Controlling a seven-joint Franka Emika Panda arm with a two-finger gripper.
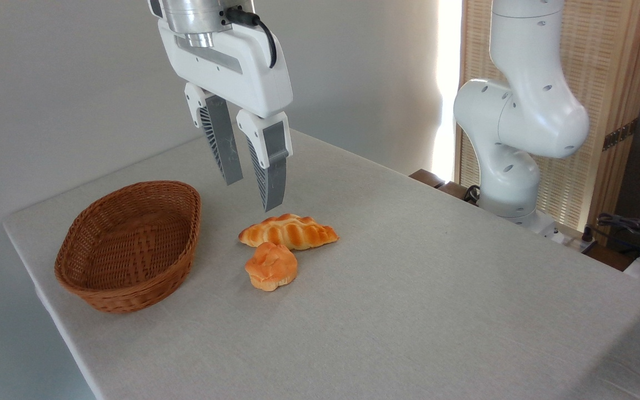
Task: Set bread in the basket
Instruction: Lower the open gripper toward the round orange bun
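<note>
The bread (271,266), a small lumpy orange-golden bun, lies on the table's grey cloth near the middle. Just behind it and touching it rests a longer braided loaf (289,231) with pointed ends. The oval reddish-brown wicker basket (129,243) stands to the left of both, with nothing inside it. My gripper (252,194) hangs above the table, over the far left end of the braided loaf and behind the bun. Its grey fingers (271,166) are fully open and hold nothing.
The arm's white base (514,139) stands at the table's far right edge, with cables (631,228) beyond it. A wooden slatted screen (603,83) rises behind the base. The table's left edge runs close to the basket.
</note>
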